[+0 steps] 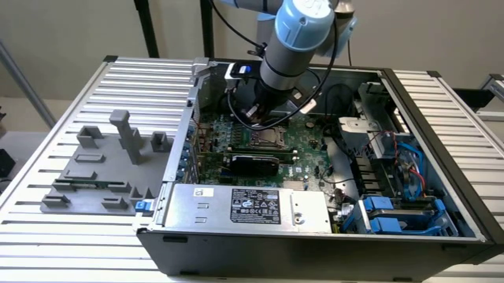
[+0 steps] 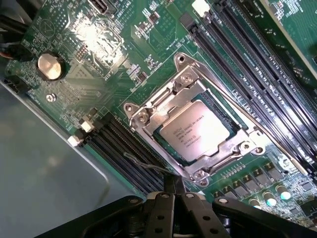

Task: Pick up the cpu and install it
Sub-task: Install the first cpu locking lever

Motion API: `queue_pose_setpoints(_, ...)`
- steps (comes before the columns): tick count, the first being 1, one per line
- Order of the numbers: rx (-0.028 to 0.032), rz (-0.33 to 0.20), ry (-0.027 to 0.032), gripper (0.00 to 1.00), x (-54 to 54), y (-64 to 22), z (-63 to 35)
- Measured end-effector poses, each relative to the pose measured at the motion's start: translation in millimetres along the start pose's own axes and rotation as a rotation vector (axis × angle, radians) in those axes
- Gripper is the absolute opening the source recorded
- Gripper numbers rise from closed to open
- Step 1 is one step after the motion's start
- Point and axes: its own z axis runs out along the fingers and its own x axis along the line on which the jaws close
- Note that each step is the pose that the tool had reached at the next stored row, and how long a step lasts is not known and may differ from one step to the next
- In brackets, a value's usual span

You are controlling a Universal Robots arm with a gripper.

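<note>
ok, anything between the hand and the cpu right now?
Yes, the socket's thin metal lever. The cpu already lies inside the metal socket frame, its silver top bare. The shut hand hangs near one corner of that frame, with the lever between them.

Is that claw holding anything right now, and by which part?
Nothing. The gripper is shut and empty; the cpu lies in its socket.
</note>
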Motion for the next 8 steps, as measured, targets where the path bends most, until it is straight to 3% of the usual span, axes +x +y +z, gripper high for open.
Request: queue_pose_setpoints(8,-0.0054,0.029,0.0089,0.11,7.5,7.1,0.0)
